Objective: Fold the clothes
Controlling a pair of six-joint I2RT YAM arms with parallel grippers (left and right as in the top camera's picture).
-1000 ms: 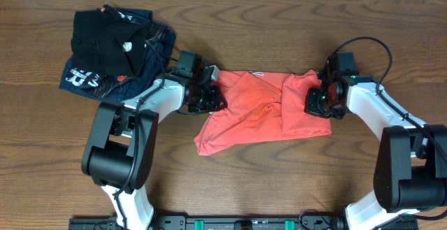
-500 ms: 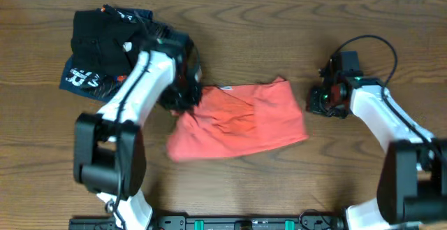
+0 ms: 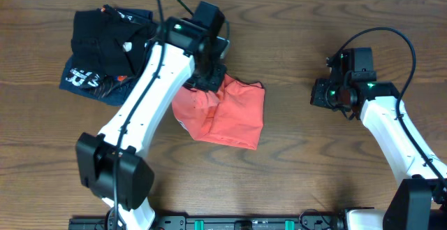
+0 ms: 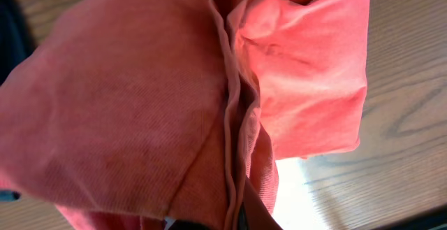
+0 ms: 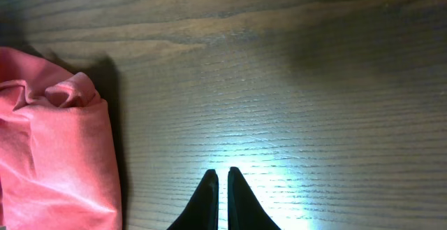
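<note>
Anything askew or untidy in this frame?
The coral T-shirt is a lumpy bundle, not a flat fold: its layers bunch into a ridge where the left gripper pinches its top edge. The black garment lies crooked over the navy garment.

Even overhead light, white glare on the table [image 5: 293, 149] in both wrist views, dark shadow beside the clothes [image 5: 56, 153].
</note>
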